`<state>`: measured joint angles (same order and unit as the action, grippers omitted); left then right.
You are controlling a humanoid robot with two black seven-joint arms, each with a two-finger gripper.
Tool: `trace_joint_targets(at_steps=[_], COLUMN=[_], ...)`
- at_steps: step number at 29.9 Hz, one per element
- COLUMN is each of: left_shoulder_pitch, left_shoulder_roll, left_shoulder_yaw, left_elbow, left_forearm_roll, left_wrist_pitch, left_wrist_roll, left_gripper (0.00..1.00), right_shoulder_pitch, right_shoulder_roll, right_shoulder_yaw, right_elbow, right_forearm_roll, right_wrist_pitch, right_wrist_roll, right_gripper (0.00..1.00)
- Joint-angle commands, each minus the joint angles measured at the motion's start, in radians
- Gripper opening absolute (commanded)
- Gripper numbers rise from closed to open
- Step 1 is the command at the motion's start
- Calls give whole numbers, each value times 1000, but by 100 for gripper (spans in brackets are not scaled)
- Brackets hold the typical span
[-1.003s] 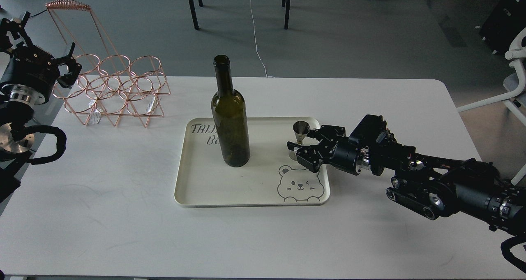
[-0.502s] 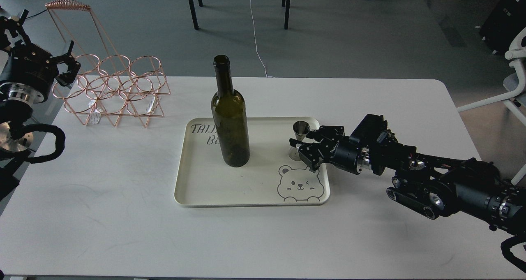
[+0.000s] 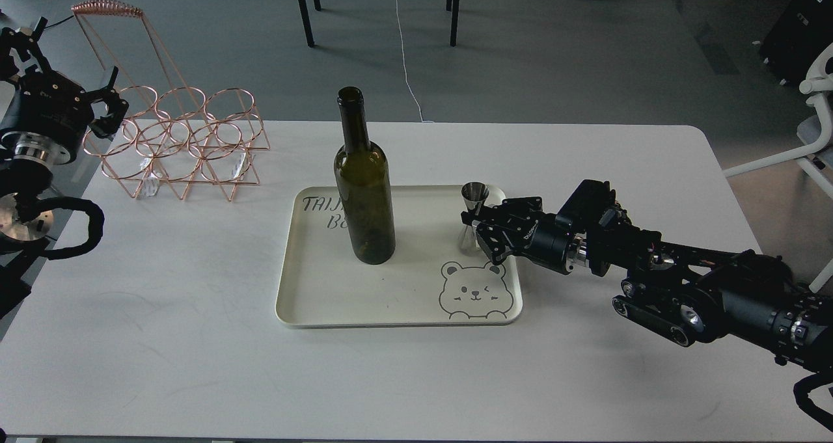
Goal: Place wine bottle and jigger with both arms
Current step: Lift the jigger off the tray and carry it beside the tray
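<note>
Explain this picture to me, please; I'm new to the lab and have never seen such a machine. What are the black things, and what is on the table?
The view comes from a humanoid robot's own head, looking down at a white table. The black things are its two arms. The right gripper has closed on the jigger, a small silver measuring cup, over a cream tray. A wine bottle stands upright on that tray. The left gripper hangs open beside a copper wire bottle rack, holding nothing.

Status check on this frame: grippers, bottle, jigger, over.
Right gripper closed on jigger, upright on tray. Left gripper open by wire rack. Wine bottle upright on tray, untouched. Nothing blocking.
</note>
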<state>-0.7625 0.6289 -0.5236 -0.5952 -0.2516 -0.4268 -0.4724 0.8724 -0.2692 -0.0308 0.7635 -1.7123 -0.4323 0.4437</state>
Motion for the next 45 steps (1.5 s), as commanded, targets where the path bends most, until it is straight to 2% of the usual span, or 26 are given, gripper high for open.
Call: trace_joint_targets(at_steps=[1,11,18,26,40,42,45], left_shoulder_pitch=[-1,-5,-5,-5,-5,-5,-6], left_shoulder_roll=[3,2,2,3,9,9,14], left_shoulder_yaw=[-1,-7,-7,-4,-6,-6,-6], left_elbow=[0,-8,-8,-9,-11,-11,-11], left_forearm_roll=[0,0,0,0,2,2,2], left_wrist_pitch=[-1,-3,-4,-6,-4,-4,-4], left_wrist_roll=[0,0,0,1,1,1,1], left_gripper=[98,98,98,98,98,98,98], right_shoulder_pitch=[22,20,-102,-205,-288,-289,-293], right_shoulder_roll=[-5,-179,-258,-274,-298,-298,-298], right_shoulder_yaw=[2,75,218,226,215,215,213], right_elbow=[8,77,68,-23,-17,-16,-15], right_forearm_roll=[0,16,91,155,200,200,200], right_wrist_pitch=[-22,-56,-56,-56,-56,-56,-56], right_wrist_roll=[1,3,1,1,3,4,4], right_gripper=[5,5,5,5,6,7,15])
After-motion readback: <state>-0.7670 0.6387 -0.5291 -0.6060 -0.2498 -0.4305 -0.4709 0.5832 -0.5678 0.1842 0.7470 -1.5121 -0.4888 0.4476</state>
